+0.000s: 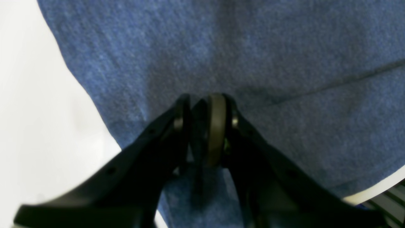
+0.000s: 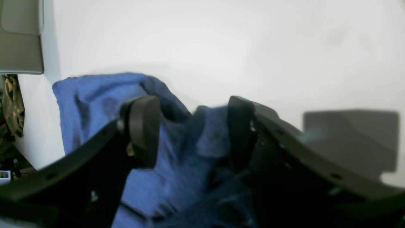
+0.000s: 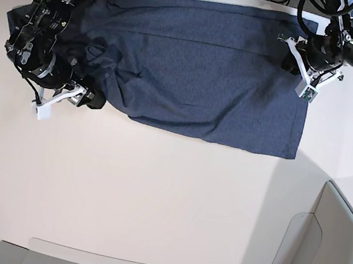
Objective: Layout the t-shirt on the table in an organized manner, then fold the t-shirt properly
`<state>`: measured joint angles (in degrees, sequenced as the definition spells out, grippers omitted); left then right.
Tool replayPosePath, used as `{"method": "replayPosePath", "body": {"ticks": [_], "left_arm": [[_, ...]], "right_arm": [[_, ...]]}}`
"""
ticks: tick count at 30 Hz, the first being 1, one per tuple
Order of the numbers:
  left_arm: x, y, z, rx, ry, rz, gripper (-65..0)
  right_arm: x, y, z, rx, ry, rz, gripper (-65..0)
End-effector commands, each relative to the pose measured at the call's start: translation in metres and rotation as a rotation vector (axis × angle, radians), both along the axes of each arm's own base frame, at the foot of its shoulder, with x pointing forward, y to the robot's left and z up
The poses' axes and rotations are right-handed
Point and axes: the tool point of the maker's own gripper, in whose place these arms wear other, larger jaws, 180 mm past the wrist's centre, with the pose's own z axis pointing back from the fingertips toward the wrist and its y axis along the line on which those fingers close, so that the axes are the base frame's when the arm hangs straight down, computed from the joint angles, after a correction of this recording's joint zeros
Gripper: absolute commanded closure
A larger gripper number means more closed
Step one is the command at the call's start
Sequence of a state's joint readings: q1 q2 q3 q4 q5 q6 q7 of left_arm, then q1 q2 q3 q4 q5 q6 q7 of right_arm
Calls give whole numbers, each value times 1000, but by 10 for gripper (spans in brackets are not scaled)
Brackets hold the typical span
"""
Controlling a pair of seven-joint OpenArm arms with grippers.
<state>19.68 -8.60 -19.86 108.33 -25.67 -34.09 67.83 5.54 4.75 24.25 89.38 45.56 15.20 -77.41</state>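
T-shirt (image 3: 200, 68) spread across table (image 3: 151, 202), bunched under right gripper (image 2: 190, 133), jaws parted, nothing held. Left gripper (image 1: 204, 126) clenched on hem fabric. Cloth judged light, limp, easily wrinkled; best gripped at edges.

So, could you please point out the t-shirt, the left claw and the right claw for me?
t-shirt (image 3: 206, 76): base view, middle of the flat body panel.
left claw (image 1: 204, 126): left wrist view, between the tips pressed on the cloth.
right claw (image 2: 193, 133): right wrist view, gap between the spread tips, over bunched fabric.
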Motion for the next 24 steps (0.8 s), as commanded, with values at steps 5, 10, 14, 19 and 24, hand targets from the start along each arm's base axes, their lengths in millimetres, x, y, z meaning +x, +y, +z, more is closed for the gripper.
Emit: {"method": "replayPosePath", "body": {"ticks": [5, 10, 14, 19, 24], "left_arm": [[4, 2, 5, 6, -22, -5, -103], [4, 3, 6, 7, -23, -1, -103], [4, 4, 6, 8, -24, 0, -103], [4, 4, 6, 7, -26, 1, -103], [4, 4, 6, 7, -26, 1, -103]], "right_arm": [[11, 4, 11, 23, -53, -12, -339], [6, 7, -6, 54, 2, -12, -254], [6, 10, -9, 67, 14, -8, -90], [8, 10, -6, 66, 5, -7, -62], [24, 8, 10, 59, -42, -6, -61]]}}
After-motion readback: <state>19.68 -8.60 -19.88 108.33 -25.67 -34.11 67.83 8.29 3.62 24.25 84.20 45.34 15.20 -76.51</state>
